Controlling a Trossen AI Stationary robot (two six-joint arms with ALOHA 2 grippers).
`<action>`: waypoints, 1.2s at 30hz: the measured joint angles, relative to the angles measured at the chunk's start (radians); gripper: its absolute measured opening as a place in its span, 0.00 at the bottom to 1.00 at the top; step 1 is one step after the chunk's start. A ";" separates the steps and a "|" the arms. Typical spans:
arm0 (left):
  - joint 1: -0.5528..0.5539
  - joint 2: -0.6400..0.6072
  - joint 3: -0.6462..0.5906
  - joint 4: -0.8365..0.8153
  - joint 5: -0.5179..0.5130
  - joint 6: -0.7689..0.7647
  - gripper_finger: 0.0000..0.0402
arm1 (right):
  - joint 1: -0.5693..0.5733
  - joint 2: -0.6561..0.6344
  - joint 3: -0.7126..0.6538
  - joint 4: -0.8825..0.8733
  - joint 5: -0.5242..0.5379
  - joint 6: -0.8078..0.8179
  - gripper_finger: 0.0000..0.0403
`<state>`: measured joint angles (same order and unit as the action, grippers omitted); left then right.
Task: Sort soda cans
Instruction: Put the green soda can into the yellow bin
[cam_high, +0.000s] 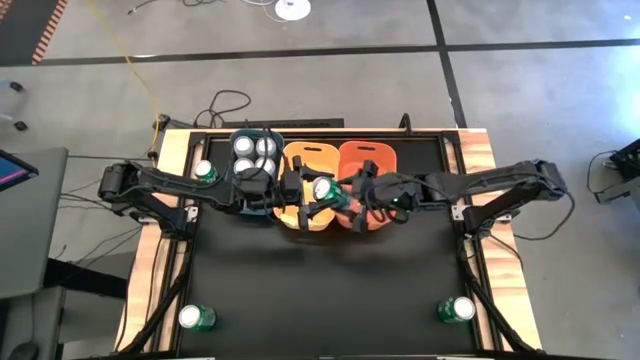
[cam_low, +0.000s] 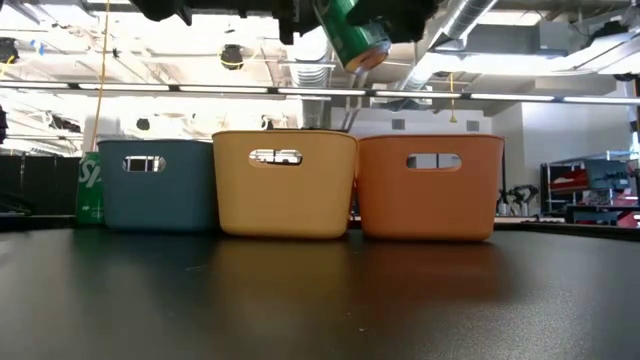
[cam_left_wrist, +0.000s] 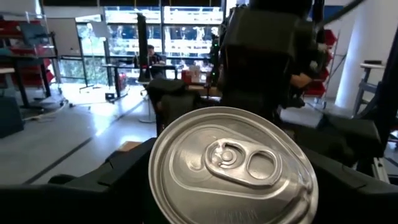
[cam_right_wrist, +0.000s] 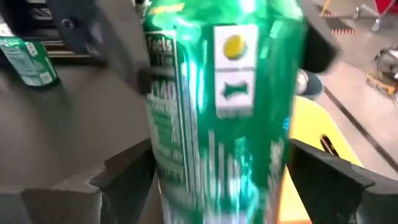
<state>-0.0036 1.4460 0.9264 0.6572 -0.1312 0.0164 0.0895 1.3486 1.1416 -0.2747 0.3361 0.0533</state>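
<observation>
A green soda can (cam_high: 325, 190) with a silver top hangs in the air above the yellow bin (cam_high: 300, 215), between both grippers. In the low view the green can (cam_low: 352, 32) is tilted, with its bottom end lowest. My left gripper (cam_high: 298, 193) reaches in from the left, and the can's top (cam_left_wrist: 233, 165) fills its wrist view. My right gripper (cam_high: 358, 198) reaches in from the right, and the can's green side (cam_right_wrist: 224, 124) stands between its fingers. The blue bin (cam_high: 255, 205) holds several silver-topped cans (cam_high: 255, 153). My left gripper has the green can between its two fingers (cam_left_wrist: 93, 186), with the can's axis lying along them and its top end (cam_left_wrist: 186, 143) facing the wrist. The can is clear of the bins. My right gripper pinches the can's side wall (cam_right_wrist: 186, 180) between its fingers (cam_right_wrist: 124, 180), which lie across the can. It comes level from the table's right side. The can is lifted clear and tilted.
Blue, yellow and orange bins (cam_low: 430, 185) stand side by side at the table's far middle. One green can (cam_high: 205, 172) stands left of the blue bin. Two more stand near the front corners: the left can (cam_high: 196, 318) and the right can (cam_high: 456, 310). Bare black tabletop lies between them.
</observation>
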 joint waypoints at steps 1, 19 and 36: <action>0.000 0.000 0.000 -0.003 0.000 -0.001 0.74 | 0.000 -0.015 0.000 -0.027 0.000 0.007 0.91; -0.039 0.009 0.160 -0.253 0.008 -0.020 0.75 | -0.046 -0.340 0.000 -0.533 0.271 0.337 0.91; -0.059 0.230 0.346 -0.382 -0.084 0.018 0.75 | 0.008 -0.378 -0.001 -0.738 0.347 0.547 0.91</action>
<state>-0.0631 1.6761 1.2729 0.2754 -0.2151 0.0342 0.0970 0.9707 1.1405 -1.0123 0.6830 0.6000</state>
